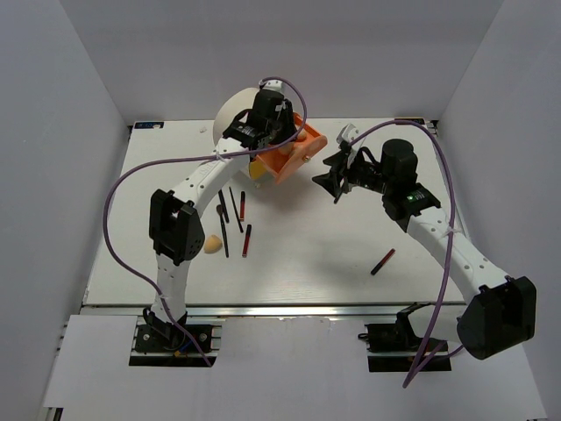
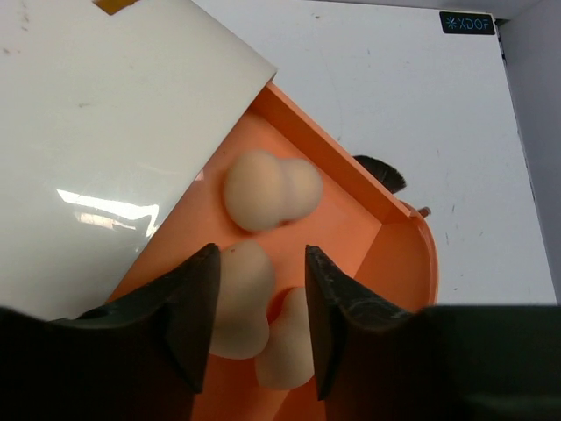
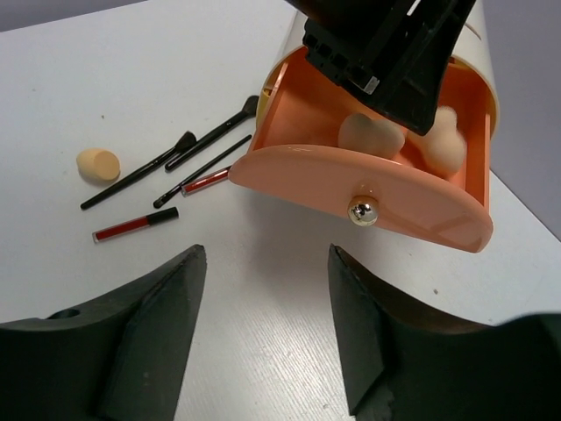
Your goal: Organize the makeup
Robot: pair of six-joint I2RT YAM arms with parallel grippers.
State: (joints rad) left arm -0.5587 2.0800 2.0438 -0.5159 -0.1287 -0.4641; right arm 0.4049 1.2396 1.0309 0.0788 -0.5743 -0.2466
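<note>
Three peach sponges point(image 2: 267, 189) lie in the open orange drawer point(image 2: 351, 189). My left gripper point(image 2: 260, 263) hangs open just over two of them, holding nothing; in the top view it point(image 1: 282, 132) is above the drawer point(image 1: 289, 158). My right gripper point(image 3: 266, 254) is open and empty on the table side of the drawer's metal knob point(image 3: 362, 211). On the table lie black brushes point(image 1: 224, 226), dark-red sticks point(image 1: 246, 239), one more sponge point(image 1: 212, 243) and a lone stick point(image 1: 382, 261). The right wrist view shows the sponge point(image 3: 97, 164), brushes point(image 3: 140, 171) and a stick point(image 3: 136, 225).
The cream cylindrical box point(image 1: 232, 110) stands at the back left, its drawer pulled out toward the right arm. White walls close the table in at the back and sides. A yellow part point(image 1: 256, 170) shows under the drawer.
</note>
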